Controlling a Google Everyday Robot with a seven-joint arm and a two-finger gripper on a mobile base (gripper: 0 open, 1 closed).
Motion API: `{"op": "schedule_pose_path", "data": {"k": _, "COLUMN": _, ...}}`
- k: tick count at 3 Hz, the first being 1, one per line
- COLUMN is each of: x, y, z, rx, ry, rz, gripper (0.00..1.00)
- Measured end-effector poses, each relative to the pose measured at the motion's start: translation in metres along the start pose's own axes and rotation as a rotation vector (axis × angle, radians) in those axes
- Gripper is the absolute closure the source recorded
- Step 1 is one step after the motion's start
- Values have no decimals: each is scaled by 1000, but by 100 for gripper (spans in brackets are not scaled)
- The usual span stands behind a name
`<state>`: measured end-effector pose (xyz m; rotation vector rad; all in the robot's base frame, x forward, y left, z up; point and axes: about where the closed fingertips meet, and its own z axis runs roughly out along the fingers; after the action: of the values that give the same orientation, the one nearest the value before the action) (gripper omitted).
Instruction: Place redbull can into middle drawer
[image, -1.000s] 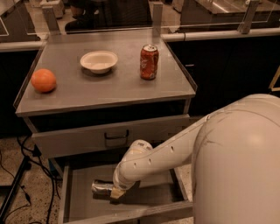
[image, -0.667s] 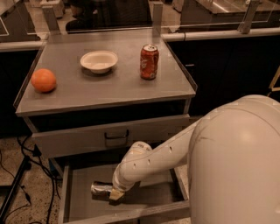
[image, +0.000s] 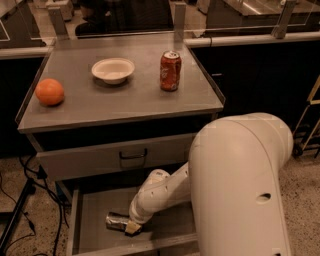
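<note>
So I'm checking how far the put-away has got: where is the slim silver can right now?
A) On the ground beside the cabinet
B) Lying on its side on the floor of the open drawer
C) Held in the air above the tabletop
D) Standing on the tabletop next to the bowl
B: the redbull can lies on its side on the bare floor of the middle drawer, with the gripper down at one end of it.

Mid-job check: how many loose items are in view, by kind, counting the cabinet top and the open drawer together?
Cans: 2 (redbull can in the middle drawer, red soda can on the cabinet top)
Bowl: 1
Orange: 1
Total: 4
Tool: down in the drawer, at the redbull can.
</note>
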<state>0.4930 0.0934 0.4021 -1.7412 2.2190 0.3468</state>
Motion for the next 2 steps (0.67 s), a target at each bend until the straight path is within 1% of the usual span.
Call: {"op": "schedule_pose_path", "data": {"k": 2, "x": 11, "y": 5, "z": 28, "rx": -22, "ry": 10, "rz": 21, "gripper": 100}}
